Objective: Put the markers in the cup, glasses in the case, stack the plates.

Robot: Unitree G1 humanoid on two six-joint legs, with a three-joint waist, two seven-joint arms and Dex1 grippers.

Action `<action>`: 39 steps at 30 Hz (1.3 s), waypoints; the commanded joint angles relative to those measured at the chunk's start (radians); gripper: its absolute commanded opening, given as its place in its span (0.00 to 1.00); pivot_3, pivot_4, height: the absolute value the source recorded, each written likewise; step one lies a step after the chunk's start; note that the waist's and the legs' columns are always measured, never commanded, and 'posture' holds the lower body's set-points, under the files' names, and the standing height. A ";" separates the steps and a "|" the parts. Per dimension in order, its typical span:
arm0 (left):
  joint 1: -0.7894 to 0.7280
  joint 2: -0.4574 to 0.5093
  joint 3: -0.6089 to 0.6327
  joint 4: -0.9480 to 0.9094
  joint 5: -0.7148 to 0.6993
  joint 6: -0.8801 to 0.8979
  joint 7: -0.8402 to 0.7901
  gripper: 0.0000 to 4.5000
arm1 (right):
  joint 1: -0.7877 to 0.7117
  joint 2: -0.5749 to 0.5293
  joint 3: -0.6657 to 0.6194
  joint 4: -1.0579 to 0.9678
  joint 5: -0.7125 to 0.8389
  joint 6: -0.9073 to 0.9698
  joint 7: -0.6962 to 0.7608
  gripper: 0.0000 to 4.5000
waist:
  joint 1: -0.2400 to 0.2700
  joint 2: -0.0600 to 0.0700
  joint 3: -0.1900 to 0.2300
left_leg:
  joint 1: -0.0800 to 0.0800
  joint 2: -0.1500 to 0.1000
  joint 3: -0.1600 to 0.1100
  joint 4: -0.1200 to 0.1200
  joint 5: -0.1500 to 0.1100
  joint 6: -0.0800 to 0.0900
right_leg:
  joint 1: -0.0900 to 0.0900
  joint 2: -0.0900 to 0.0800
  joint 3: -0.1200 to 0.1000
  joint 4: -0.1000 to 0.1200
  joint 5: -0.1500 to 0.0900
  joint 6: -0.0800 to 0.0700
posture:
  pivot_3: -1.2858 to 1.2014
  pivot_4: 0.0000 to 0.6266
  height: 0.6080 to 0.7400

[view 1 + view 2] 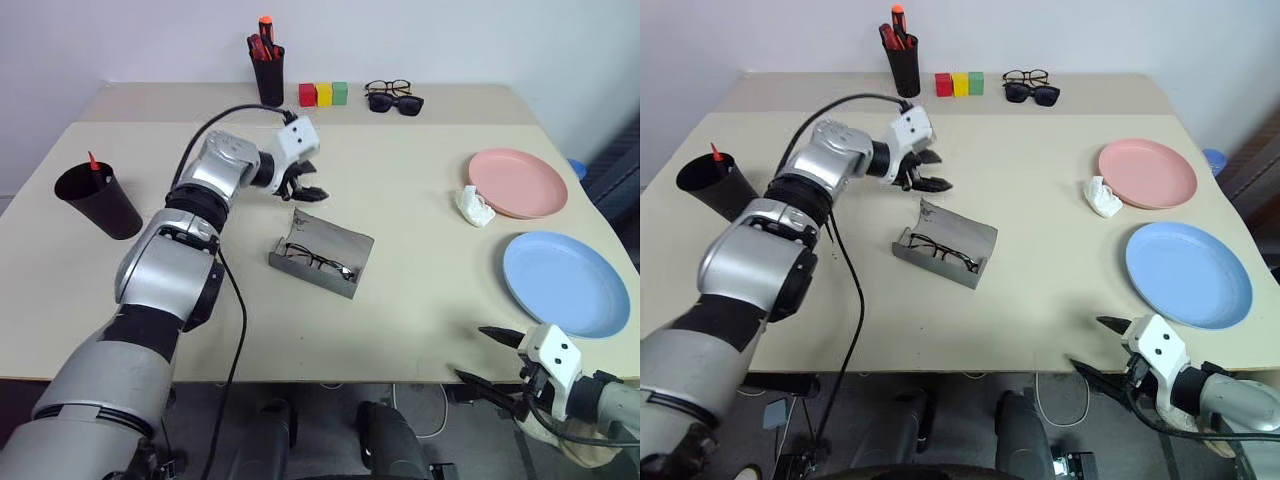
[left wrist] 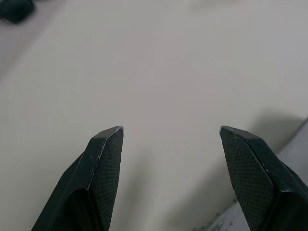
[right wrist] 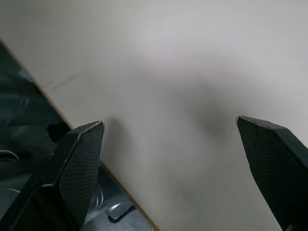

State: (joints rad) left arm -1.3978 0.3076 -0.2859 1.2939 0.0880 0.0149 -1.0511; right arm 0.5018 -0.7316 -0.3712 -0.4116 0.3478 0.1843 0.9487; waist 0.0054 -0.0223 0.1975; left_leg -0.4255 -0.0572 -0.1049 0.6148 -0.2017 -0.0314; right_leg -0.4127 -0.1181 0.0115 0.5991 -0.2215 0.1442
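Left eye view showed the left gripper with fingers spread and empty just behind the open case, where the glasses already lay (likely to close the lid), while the right gripper hung wide open off the surface edge, near the blue plate.

Bright, even, diffuse light from overhead, no hard glare on the beige table. Shadows are soft and short: a faint one under the open case, a thin rim shadow by the blue plate. Both eye views are sharp centre-frame, with mild bending of the table edge toward the corners (wide lens). In the left wrist view the fingers are crisp with weave texture visible, while the tabletop behind is soft and featureless. The right wrist view is dimmer, with a broad blurry shadow between the fingers.
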 commanded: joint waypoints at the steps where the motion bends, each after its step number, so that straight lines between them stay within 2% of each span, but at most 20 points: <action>1: -0.037 0.008 0.003 0.014 0.050 -0.049 -0.017 0.73 | -0.033 0.018 -0.051 -0.013 0.080 -0.028 0.018 1.00 | 0.001 0.000 0.000 | 0.000 0.000 0.000 0.001 0.000 0.000 | 0.000 0.000 0.000 0.000 -0.001 0.001 | 0.52 0.24 1.00; 9: -0.019 -0.006 0.015 0.037 0.119 -0.082 0.016 0.73 | -0.170 0.003 -0.059 -0.003 0.177 -0.007 0.042 1.00 | 0.009 0.000 0.000 | 0.000 0.000 -0.001 0.012 0.000 0.000 | 0.006 0.000 0.000 0.000 0.002 0.000 | 0.52 0.24 1.00; 22: -0.022 -0.057 0.035 0.045 0.151 -0.078 0.053 0.73 | -0.225 0.011 -0.051 -0.053 0.253 0.064 0.018 1.00 | 0.007 0.000 0.000 | -0.001 -0.001 -0.002 0.014 0.000 0.000 | 0.007 0.000 -0.001 0.001 0.004 0.003 | 0.52 0.24 1.00; 29: 0.002 -0.076 -0.019 0.048 0.246 -0.127 0.122 0.73 | -0.243 0.011 -0.037 -0.064 0.261 0.087 -0.003 1.00 | 0.007 0.000 0.000 | -0.001 -0.001 -0.002 0.014 0.000 0.000 | 0.007 0.000 -0.001 0.001 0.005 0.005 | 0.52 0.24 1.00; 34: -0.011 -0.059 0.067 0.046 0.160 -0.045 -0.098 0.73 | -0.260 0.016 -0.027 -0.060 0.257 0.089 -0.019 1.00 | 0.005 0.000 0.000 | -0.001 -0.001 -0.002 0.014 0.000 0.000 | 0.007 0.000 0.000 0.001 0.006 0.004 | 0.52 0.24 1.00; 39: -0.018 -0.017 0.110 0.036 0.127 0.064 -0.232 0.73 | -0.280 0.022 -0.016 -0.034 0.248 0.078 -0.023 1.00 | 0.004 0.000 0.000 | -0.001 -0.001 -0.002 0.014 0.000 0.000 | 0.006 0.000 0.000 0.002 0.007 0.003 | 0.52 0.24 1.00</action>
State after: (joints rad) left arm -1.3854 0.2789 -0.1970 1.3536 0.2397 0.0573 -1.2433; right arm 0.2308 -0.7157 -0.3785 -0.4391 0.5911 0.2777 0.9290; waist 0.0090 -0.0221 0.1974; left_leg -0.4260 -0.0580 -0.1065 0.6292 -0.2018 -0.0313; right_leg -0.4062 -0.1181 0.0111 0.6012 -0.2148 0.1472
